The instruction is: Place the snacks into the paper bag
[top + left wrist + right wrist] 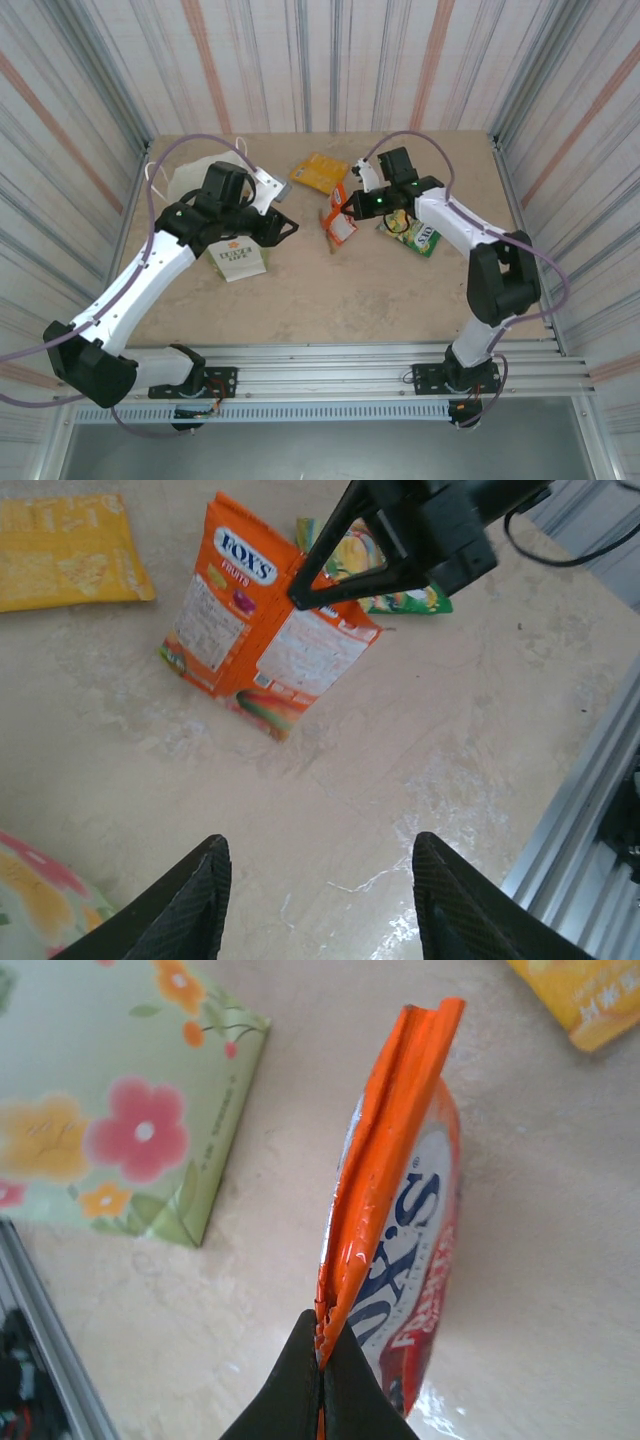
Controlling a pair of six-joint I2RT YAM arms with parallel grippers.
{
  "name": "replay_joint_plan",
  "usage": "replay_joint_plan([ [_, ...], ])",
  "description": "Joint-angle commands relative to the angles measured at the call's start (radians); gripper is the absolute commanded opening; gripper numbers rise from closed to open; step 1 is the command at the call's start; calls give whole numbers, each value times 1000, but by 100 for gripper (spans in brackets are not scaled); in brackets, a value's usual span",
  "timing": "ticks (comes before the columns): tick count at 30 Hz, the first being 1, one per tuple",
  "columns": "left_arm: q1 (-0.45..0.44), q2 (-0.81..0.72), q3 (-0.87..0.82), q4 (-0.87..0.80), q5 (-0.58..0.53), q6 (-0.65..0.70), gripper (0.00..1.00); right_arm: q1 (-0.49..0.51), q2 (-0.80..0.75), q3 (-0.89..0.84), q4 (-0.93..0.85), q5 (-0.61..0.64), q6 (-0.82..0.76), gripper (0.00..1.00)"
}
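Observation:
My right gripper (pixel 322 1360) is shut on the top seam of an orange Fox's packet (pixel 400 1210), holding it on edge with its lower end clear of the table. From above, that gripper (pixel 341 208) and the orange packet (pixel 341 224) are at mid-table. The left wrist view shows the orange packet (pixel 265 645) pinched by the right fingers (pixel 312 580). My left gripper (pixel 320 900) is open over bare table, left of the packet (pixel 288 228). The flowered paper bag (pixel 238 262) lies flat under the left arm, its handles (pixel 160 175) at the far left.
A yellow-orange packet (pixel 320 172) lies further back, and a yellow-green packet (pixel 415 235) lies under the right arm. The bag's corner (pixel 30 900) is by the left gripper. Striped walls enclose the table, and a metal rail (pixel 330 360) runs along the near edge.

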Motion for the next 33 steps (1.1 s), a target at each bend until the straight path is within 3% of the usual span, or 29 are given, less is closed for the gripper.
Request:
replay_joint_plan([
  [1,-8,16,16,28,67,-38,53,-13,-125,0,-121,-94,-280,0],
  [6,-25,24,-38,148,199,-3,53,-63,-239,36,-242,-255,-525,0],
  [9,-55,9,-65,232,204,33,56,-76,-288,80,-360,-302,-724,0],
  [14,-58,9,-50,271,198,74,62,-97,-330,153,-493,-332,-866,0],
  [21,-58,16,-29,276,181,131,73,-99,-382,167,-536,-408,-951,0],
  [27,-61,-24,-58,366,180,112,74,-92,-416,167,-538,-376,-943,0],
  [33,-64,0,-26,290,222,208,74,-82,-420,170,-547,-386,-953,0],
])
